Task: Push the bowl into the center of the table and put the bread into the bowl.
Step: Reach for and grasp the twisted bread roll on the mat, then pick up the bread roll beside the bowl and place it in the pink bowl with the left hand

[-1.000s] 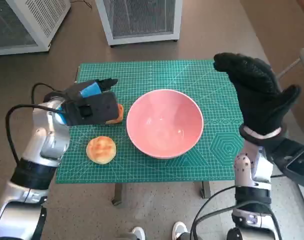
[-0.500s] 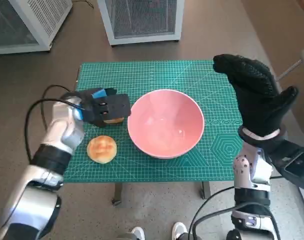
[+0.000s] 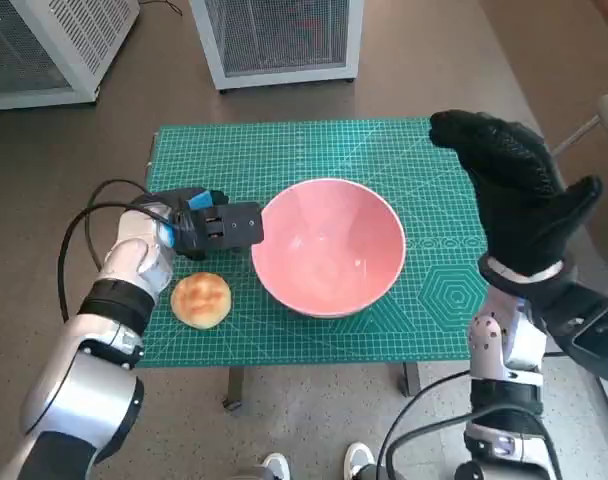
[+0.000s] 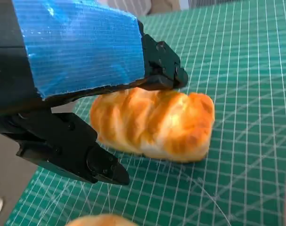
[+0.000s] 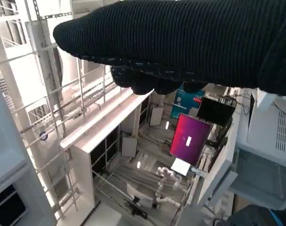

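Observation:
The pink bowl [image 3: 329,245] stands on the green cutting mat [image 3: 284,150], a little right of its middle. My left hand [image 3: 214,225] sits low just left of the bowl and hides a twisted golden bread [image 4: 152,122] in the head view. In the left wrist view the bread lies on the mat between the black jaws [image 4: 159,66], one over its far side and the other at its near side. A round bun [image 3: 201,299] lies nearer the front edge. My right hand [image 3: 514,190] is raised over the mat's right edge, fingers apart and empty.
The mat covers the small table. White wire-fronted cabinets [image 3: 274,40] stand on the floor behind it. A black cable [image 3: 79,230] loops off my left forearm. Feet [image 3: 314,465] show below the table's front edge.
My left hand has dropped and slid right toward the bowl, coming down over the twisted bread, which the head view no longer shows. The right hand has stayed put.

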Controlling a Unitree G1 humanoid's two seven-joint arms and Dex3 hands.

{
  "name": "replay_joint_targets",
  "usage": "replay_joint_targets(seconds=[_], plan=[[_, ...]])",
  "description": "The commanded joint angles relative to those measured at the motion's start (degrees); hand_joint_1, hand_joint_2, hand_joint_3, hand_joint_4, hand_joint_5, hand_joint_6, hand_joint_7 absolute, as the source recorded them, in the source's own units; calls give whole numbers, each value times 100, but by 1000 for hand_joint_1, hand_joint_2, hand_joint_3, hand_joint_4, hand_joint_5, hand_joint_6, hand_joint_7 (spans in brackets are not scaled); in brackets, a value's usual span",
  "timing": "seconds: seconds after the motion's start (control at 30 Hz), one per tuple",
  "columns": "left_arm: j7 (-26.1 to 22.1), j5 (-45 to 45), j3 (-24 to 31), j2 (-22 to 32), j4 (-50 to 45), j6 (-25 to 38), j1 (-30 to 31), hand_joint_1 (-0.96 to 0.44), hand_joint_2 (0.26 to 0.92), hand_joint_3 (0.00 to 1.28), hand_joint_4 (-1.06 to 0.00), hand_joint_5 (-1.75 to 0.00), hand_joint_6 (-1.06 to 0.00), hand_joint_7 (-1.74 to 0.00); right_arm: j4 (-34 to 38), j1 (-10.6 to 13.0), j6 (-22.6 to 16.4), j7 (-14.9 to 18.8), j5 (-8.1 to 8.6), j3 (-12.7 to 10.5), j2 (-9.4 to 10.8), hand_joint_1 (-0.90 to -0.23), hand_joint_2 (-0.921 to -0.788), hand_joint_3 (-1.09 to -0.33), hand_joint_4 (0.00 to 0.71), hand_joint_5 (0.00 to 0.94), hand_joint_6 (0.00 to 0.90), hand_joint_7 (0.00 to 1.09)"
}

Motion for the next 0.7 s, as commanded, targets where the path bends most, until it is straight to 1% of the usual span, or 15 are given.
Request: replay_joint_targets(seconds=[0.03,0.07,0.1,0.13,0.23,0.33,0.43,0.7], plan=[[378,180,-168,-38,205,-280,6,292,895,84,-634,-1076,-707,-167,-17,143,65,-20,21,9,-1,-545,-921,-470,413,6,206,554],[450,200,-195,-34,233,-330,14,233,900,91,-643,-1116,-672,-362,-17,144,64,-23,18,11,3,-545,-921,-469,413,6,206,554],[546,230,-225,-19,256,-412,34,149,908,112,-644,-1187,-610,-658,-28,151,68,-28,16,15,8,-544,-921,-469,413,6,207,553],[615,250,-245,-10,276,-472,45,95,912,113,-648,-1226,-592,-830,-36,157,71,-32,14,18,11,-544,-921,-469,413,6,207,552],[862,294,-280,63,340,-723,93,31,918,94,-666,-1242,-603,-1022,-51,175,74,-29,18,27,26,-544,-921,-469,414,5,208,551],[1025,300,-290,143,406,-910,107,10,918,75,-673,-1207,-636,-1098,-61,187,71,-20,21,32,30,-543,-921,-469,414,5,207,548],[1144,287,-283,239,451,-1060,93,3,918,68,-673,-1186,-653,-1130,-67,191,61,-16,17,35,30,-543,-921,-468,415,5,201,543],[1159,68,-49,455,317,-1171,-90,0,920,71,-660,-1223,-650,-1116,-47,200,34,13,16,41,31,-542,-921,-470,417,5,195,532]])
